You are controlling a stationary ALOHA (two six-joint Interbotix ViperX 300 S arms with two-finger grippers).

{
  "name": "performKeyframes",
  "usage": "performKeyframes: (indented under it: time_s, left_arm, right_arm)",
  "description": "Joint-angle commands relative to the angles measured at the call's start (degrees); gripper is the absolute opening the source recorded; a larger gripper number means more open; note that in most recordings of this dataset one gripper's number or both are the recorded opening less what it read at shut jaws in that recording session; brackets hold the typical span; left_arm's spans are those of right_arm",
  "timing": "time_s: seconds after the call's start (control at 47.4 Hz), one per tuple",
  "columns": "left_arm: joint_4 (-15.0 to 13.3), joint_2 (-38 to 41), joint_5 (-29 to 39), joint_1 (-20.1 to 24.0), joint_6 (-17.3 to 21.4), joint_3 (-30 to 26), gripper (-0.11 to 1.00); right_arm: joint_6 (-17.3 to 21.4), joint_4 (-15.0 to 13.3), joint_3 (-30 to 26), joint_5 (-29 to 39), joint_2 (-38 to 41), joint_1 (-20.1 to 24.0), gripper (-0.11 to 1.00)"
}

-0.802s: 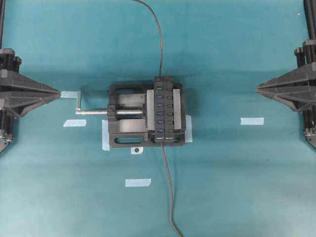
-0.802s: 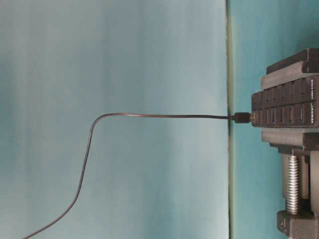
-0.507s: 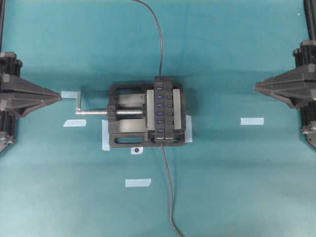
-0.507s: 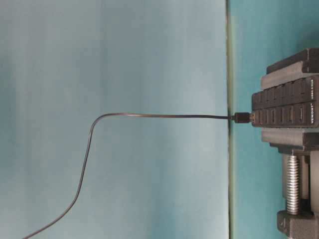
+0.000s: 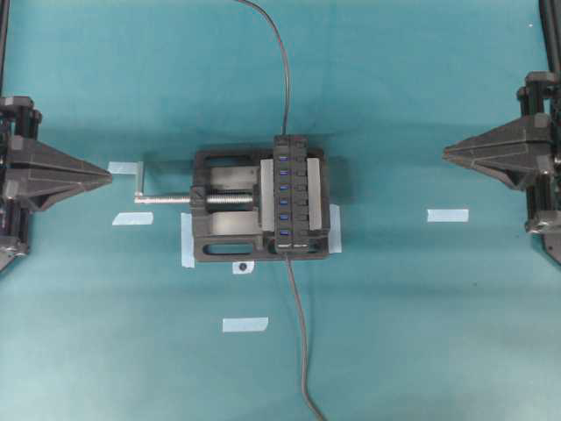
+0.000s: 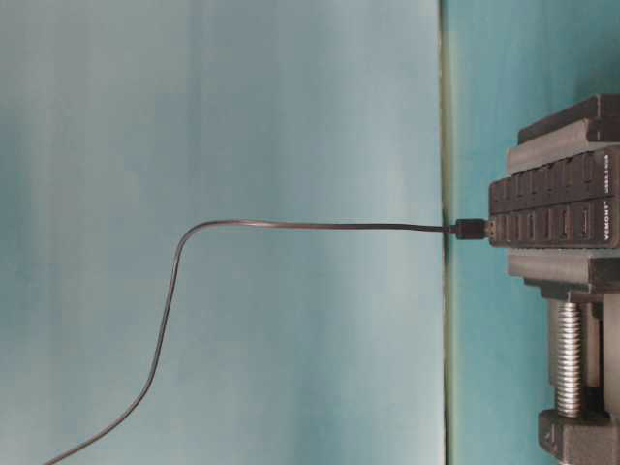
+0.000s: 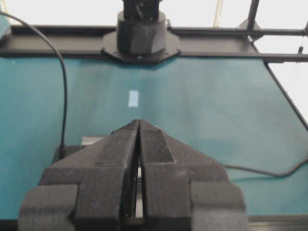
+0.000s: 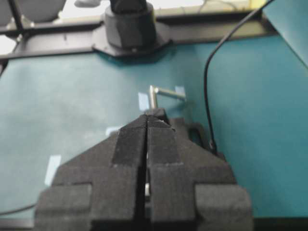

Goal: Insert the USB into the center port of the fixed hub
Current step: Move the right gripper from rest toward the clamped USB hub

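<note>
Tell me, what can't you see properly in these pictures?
- Overhead view: the cable runs off the bottom edge, so the USB is not seen.
- Table-level view: the hub is cut by the right edge.
- Left wrist view: the shut left gripper hides the vise.
- Right wrist view: the shut right gripper hides the hub.

No gripper in sight here, just the fixed hub (image 6: pixel 557 208) clamped in the black vise (image 6: pixel 581 291), whose silver screw (image 6: pixel 568 358) shows below. A black plug (image 6: pixel 472 230) sits at the hub's left end, and its thin cable (image 6: pixel 291 225) runs left, then droops down.
</note>
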Motion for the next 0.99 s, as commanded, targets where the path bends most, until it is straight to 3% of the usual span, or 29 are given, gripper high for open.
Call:
performKeyframes:
  time_s: [0.0, 0.296, 0.76, 0.971]
  left_arm:
    - [0.2, 0.6, 0.2, -0.1, -0.1, -1.6, 0.01]
    - [0.2, 0.6, 0.8, 0.0, -0.2, -1.7, 0.01]
    - [0.2, 0.6, 1.5, 0.0, -0.2, -2.1, 0.01]
    - [0.2, 0.6, 4.0, 0.0, -0.4, -2.6, 0.01]
  right_arm:
    - [0.7, 0.2, -2.3, 1.5, 1.7, -0.6, -0.02]
    - [0.5, -0.1, -7.2, 7.2, 9.2, -1.0, -0.02]
    - [0.4, -0.4, -10.2, 8.0, 16.9, -4.6, -0.02]
    - [0.3, -0.5, -12.8, 12.7, 21.7, -4.6, -0.02]
